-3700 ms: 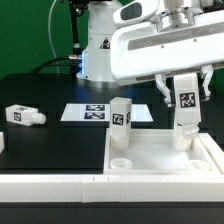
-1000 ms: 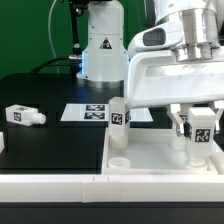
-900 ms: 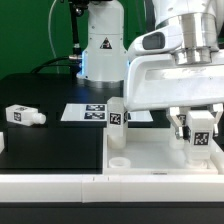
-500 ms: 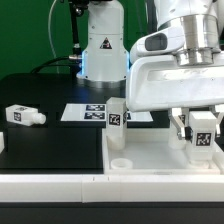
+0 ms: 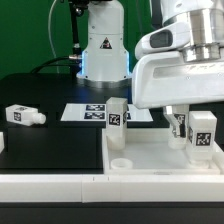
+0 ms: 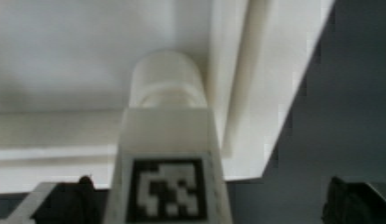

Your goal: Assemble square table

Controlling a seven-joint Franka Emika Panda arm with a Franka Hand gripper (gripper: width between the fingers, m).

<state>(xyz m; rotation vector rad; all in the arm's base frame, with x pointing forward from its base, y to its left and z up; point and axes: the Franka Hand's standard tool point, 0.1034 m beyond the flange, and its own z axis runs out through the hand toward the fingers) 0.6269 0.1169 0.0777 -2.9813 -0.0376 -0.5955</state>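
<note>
The square table top point(image 5: 155, 158) is a white slab with a raised rim, lying at the exterior view's right. One white tagged leg point(image 5: 119, 117) stands upright in its back corner socket. A second leg point(image 5: 201, 136) point(image 6: 167, 130) stands upright at the slab's near-right corner. My gripper point(image 5: 197, 119) point(image 6: 216, 203) hangs over this leg with its jaws open. In the wrist view the dark fingers point(image 6: 73, 202) stand clear of the leg on both sides. A third leg point(image 5: 22, 116) lies on its side on the black table at the exterior view's left. An empty round socket point(image 5: 119, 160) shows at the slab's near-left corner.
The marker board point(image 5: 95, 112) lies flat behind the slab. A long low white border bar point(image 5: 55, 186) runs along the front edge. The robot's white base point(image 5: 103, 50) rises at the back.
The jaws have spread apart and let go of the right-hand leg. That leg stays upright at the slab's corner. Nothing else has shifted.
</note>
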